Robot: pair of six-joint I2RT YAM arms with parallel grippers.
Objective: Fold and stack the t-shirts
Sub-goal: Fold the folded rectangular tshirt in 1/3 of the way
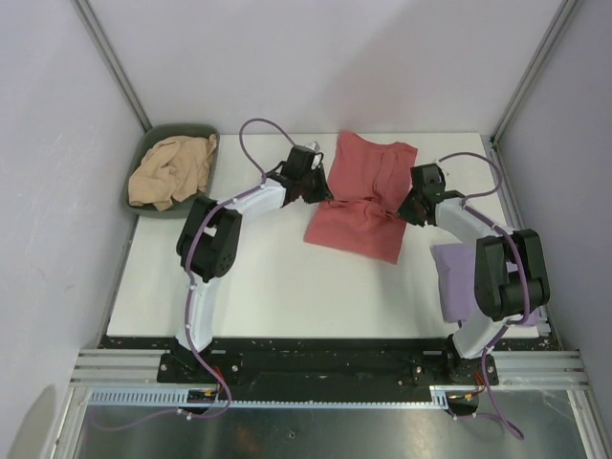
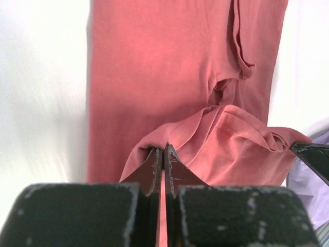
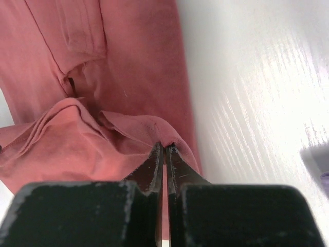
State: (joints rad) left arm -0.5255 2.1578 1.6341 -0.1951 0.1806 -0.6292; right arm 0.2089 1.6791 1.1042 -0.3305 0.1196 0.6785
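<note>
Large salmon-red cotton t-shirt (image 1: 368, 163) is spread centre of white table (image 1: 268, 277), long axis near-far. Lifted fold is pinched: L edge by left gripper (image 2: 163, 150), R edge by right gripper (image 3: 164, 146). Flat far half lies ahead of both jaws.

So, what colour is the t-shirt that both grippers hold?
Plain salmon-red. The t-shirt shows best in the top view, where it is seen whole.
</note>
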